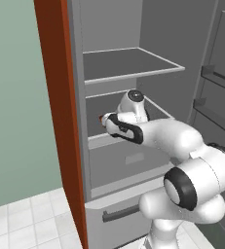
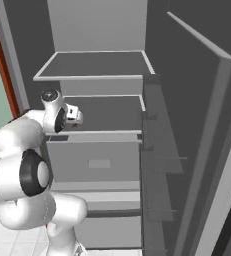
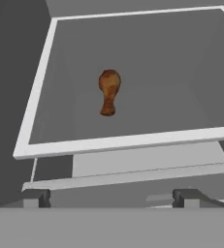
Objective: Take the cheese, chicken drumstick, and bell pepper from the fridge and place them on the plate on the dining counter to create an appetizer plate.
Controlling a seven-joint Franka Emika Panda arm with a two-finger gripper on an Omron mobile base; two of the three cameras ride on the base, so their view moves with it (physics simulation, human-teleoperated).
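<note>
Left base view: the arm reaches into the open fridge [image 1: 133,63] at its middle shelf. Hand view: the hand [image 3: 111,198], spread wide, holds nothing; the chicken drumstick [image 3: 108,91] lies ahead on the shelf, lengthwise to the approach, narrow end nearest.

No lettering, label, brand mark or number is showing anywhere in this kitchen: the tall grey fridge cabinet [image 1: 148,44] with its white-edged shelves, the red-brown wooden panel [image 1: 55,97] beside it and the small brown knobbly drumstick [image 3: 108,91] lying on a shelf are all standing blank, with nothing to read.
</note>
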